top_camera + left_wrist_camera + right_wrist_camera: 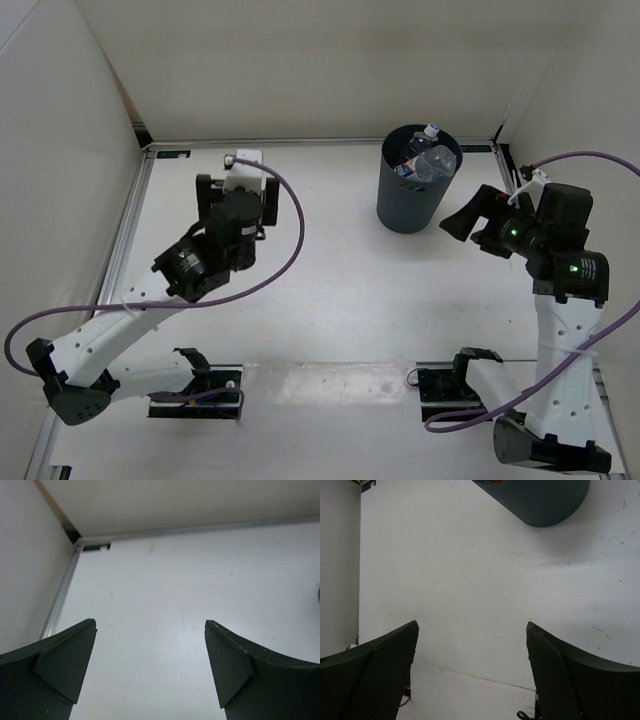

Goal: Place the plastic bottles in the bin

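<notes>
Dark grey bin stands upright toward the back right of a white table, near the rear wall. Clear bottles lie inside it, piled at a slant. One white cap pokes up by the far rim and a blue patch shows lower down, but how many bottles there are cannot be told.

Left gripper hangs over the back left part of the table, well apart from the bin, pointing toward the rear corner. Its jaws are spread wide with nothing between them. Its wrist view shows only bare white tabletop and a metal edge strip running to the corner.

Right gripper sits just to the right of the bin, close but not touching, aimed leftward. Its jaws also gape wide and hold nothing — between them its wrist view shows bare table, with the bin's lower end at the top of that view.

Purple cables loop from each arm's wrist down toward the bases at the near edge.
</notes>
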Robot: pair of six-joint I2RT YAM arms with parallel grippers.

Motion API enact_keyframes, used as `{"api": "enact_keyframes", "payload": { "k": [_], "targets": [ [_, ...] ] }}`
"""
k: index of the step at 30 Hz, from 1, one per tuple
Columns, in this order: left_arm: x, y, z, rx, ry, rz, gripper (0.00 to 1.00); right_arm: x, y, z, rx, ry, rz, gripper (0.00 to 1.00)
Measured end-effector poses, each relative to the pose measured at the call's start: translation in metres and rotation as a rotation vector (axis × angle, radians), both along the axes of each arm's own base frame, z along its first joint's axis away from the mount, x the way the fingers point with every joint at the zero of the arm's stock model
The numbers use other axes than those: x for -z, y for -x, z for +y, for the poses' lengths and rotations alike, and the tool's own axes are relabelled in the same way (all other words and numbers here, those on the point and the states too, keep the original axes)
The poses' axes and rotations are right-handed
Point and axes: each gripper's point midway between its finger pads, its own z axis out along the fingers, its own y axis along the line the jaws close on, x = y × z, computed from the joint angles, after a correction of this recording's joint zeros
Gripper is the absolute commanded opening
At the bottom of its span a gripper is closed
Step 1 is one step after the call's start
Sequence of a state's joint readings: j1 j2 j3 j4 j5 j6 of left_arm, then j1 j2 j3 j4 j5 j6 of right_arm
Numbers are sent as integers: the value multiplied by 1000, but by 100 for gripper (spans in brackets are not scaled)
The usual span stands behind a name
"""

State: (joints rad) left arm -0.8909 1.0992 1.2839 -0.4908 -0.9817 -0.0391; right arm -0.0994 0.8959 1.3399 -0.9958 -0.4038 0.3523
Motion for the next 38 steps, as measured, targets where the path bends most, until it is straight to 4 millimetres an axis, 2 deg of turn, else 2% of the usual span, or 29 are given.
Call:
{"api": "enact_keyframes", "payload": {
  "k": [3,5,8,12,15,19,22,31,38],
  "targets": [
    [46,5,13,-48,-10,82,100,-1,2,1,-10,4,-9,89],
    [66,8,29,-113,4,134,100,-4,5,2,-17,11,-25,89],
    [72,10,59,-228,52,151,100,-7,9,1,-14,23,-51,89],
    [80,27,92,-344,126,115,100,-9,12,2,-15,33,-63,89],
    [102,38,107,-390,171,78,100,-4,10,4,-27,19,-57,89],
    [131,44,114,-399,190,79,100,10,6,-2,-3,13,-20,89],
    [129,42,113,-397,220,58,100,16,7,-4,13,30,-4,89],
    [123,42,117,-433,298,5,100,10,14,-28,174,71,-51,89],
    [123,47,123,-462,323,-18,100,25,10,-38,245,51,-4,89]
  ]
}}
